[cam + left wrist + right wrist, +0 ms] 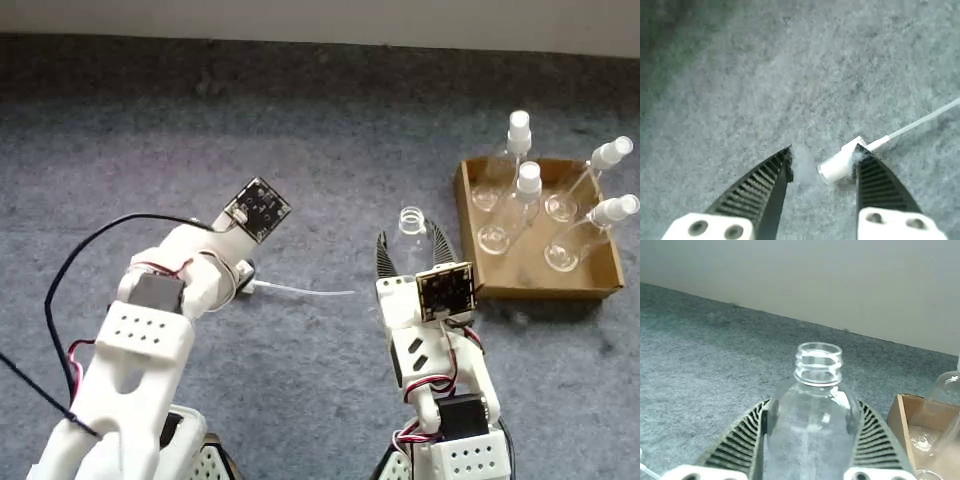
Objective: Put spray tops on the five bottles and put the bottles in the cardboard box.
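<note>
Fingers of the right gripper [813,407] pinch the uncapped bottle [817,390], upright beside the cardboard box [530,290] holding four capped bottles [519,200]. Fingers of the left gripper [823,149] are spread around the spray top [837,166] on the table [740,75].

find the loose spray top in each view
high view: spray top on the carpet, head under the left arm, tube pointing at the bottle.
left wrist view: head against one finger of the open left hand.
right wrist view: thin white tip beside the right hand, likely its tube.
shared landmark: the tube.
</note>
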Robot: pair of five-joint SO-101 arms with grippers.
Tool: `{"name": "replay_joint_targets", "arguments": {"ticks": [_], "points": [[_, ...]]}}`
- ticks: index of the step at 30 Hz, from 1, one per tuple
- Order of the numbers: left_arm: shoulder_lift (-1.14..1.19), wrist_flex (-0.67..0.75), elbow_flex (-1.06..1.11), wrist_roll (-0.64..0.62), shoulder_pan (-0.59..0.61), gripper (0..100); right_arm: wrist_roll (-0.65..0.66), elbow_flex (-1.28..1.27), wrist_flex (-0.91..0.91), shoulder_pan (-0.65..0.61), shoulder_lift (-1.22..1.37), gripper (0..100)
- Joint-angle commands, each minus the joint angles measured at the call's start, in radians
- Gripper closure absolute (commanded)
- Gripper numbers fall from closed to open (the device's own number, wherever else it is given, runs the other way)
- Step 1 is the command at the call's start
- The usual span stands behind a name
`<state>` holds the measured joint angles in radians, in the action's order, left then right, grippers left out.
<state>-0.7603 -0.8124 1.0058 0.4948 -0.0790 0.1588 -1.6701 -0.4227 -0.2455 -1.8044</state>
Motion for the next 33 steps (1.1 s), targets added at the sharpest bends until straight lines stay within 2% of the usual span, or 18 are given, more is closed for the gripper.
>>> {"name": "replay_joint_targets", "arguments": {"ticks": [1,3,6,14,22,27,33], "points": [[-0.159,-0.008,-0.001,-0.012,-0.007,85,0.008,-0.156,-0.004,-0.002,0.002,87.8],[-0.219,-0.066,-0.005,-0.014,-0.012,85,0.008,-0.156,-0.004,-0.002,0.002,87.8],[-0.288,-0.135,-0.007,-0.087,-0.013,85,0.006,-0.156,-0.004,-0.002,0.002,87.8],[-0.346,-0.178,-0.027,-0.212,-0.012,85,0.006,-0.156,-0.004,-0.002,0.007,87.8],[-0.341,-0.419,-0.191,-0.397,-0.042,85,0.006,-0.156,-0.004,-0.002,0.008,87.8],[-0.341,-0.443,-0.186,-0.514,-0.039,85,0.005,-0.156,-0.004,-0.002,0.008,87.8],[-0.34,-0.436,-0.165,-0.718,-0.065,85,0.005,-0.156,-0.004,-0.002,0.008,87.8]]}}
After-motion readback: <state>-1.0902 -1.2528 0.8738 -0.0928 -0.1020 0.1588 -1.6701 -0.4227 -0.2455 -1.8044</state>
